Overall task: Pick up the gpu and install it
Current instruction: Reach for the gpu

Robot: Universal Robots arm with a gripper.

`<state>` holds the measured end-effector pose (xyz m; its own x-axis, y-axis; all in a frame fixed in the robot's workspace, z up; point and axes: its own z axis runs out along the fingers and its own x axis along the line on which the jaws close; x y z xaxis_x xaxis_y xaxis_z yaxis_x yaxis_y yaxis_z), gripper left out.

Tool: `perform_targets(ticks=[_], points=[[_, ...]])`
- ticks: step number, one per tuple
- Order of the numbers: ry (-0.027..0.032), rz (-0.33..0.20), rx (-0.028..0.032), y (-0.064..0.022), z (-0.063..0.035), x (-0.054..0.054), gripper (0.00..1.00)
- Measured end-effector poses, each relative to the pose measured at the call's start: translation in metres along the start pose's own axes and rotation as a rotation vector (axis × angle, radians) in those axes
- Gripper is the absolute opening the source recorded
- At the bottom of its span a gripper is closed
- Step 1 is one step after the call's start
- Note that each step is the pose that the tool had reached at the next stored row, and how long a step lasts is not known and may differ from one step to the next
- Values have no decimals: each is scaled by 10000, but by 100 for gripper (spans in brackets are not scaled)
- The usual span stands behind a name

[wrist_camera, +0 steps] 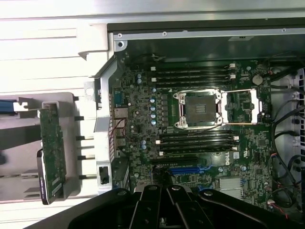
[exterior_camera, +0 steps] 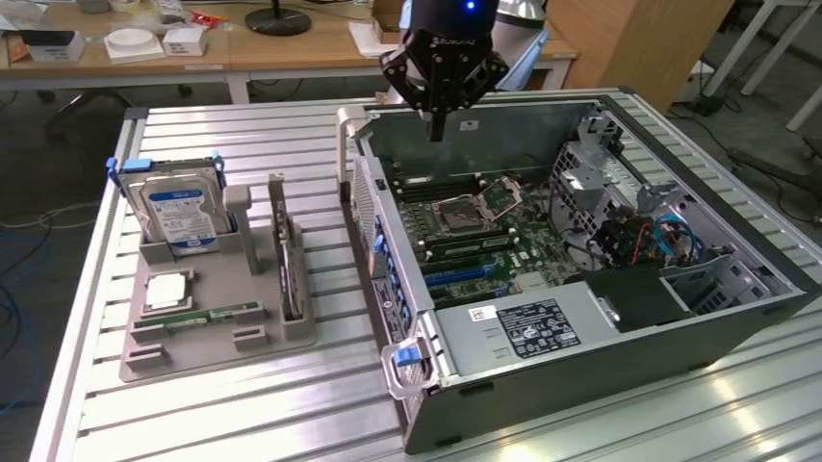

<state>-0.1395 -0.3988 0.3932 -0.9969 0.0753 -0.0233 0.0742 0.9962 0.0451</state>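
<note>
Risk: tool (exterior_camera: 437, 130) pressed together, empty, over the open computer case (exterior_camera: 617, 371); gpu (exterior_camera: 289, 279) stands on edge in the holder (exterior_camera: 212, 337) beside it. Descending here could hit the motherboard (exterior_camera: 495, 236).

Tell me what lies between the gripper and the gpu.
In the exterior view, the computer case's side wall stands between the gripper, above the case, and the gpu standing in the gray holder; a strip of slatted table lies there too.
</note>
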Motion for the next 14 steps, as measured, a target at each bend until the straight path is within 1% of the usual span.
perform_targets(ticks=[14], points=[[0,0,0,-4,-1,53,10]])
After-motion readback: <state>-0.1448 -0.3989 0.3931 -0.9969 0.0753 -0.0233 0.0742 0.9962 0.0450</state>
